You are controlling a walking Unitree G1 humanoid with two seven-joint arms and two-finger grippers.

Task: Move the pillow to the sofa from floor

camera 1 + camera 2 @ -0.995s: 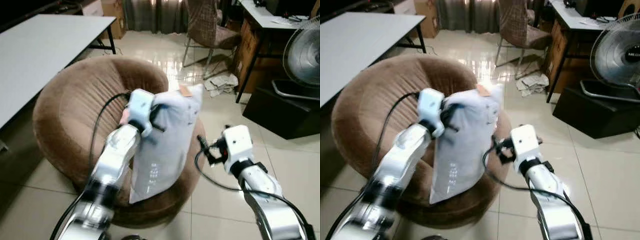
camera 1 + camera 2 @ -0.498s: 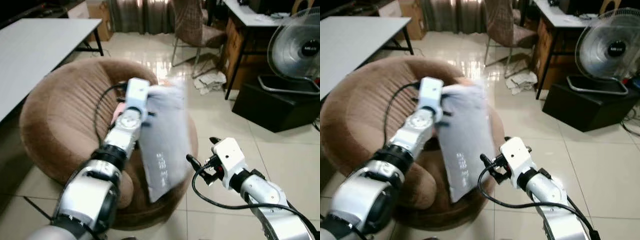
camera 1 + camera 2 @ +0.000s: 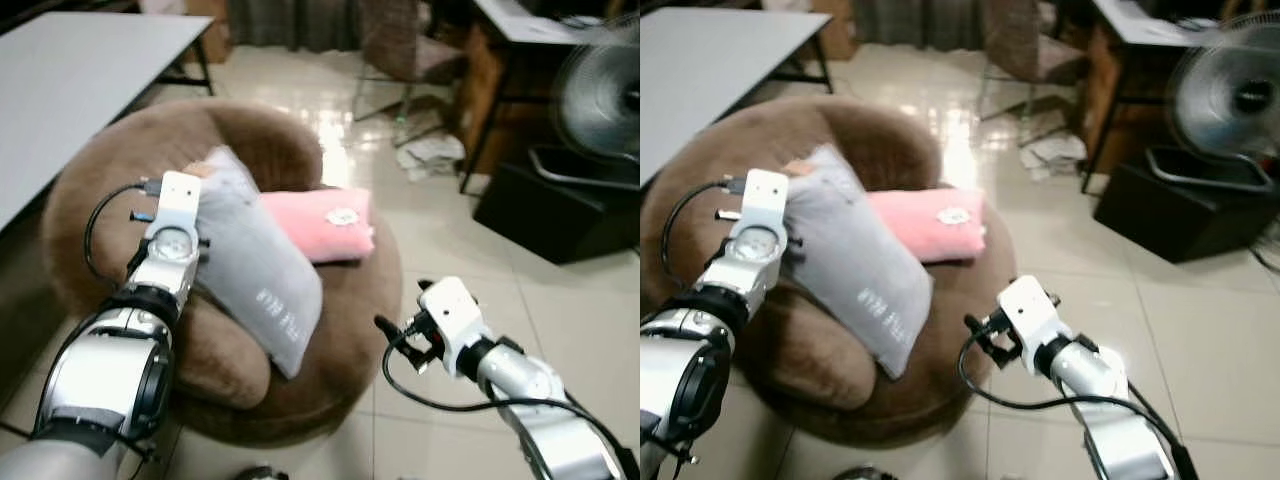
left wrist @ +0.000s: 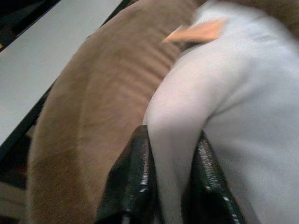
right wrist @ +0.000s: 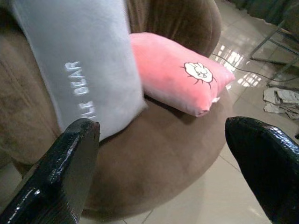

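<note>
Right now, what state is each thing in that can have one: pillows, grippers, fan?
grey pillow: lying tilted on the brown sofa, one corner pinched.
pink pillow: lying flat on the sofa seat, partly behind the grey one.
left gripper: jaws shut on the grey pillow.
right gripper: jaws wide open, holding nothing.
fan: too blurred to tell.

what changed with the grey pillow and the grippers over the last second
The left gripper swung the grey pillow from upright in front of the sofa down onto its seat, where it now leans on the backrest, uncovering a pink pillow behind. The gripper stays shut on the pillow's corner. The right gripper stays open and empty beside the sofa, slightly lower.
</note>
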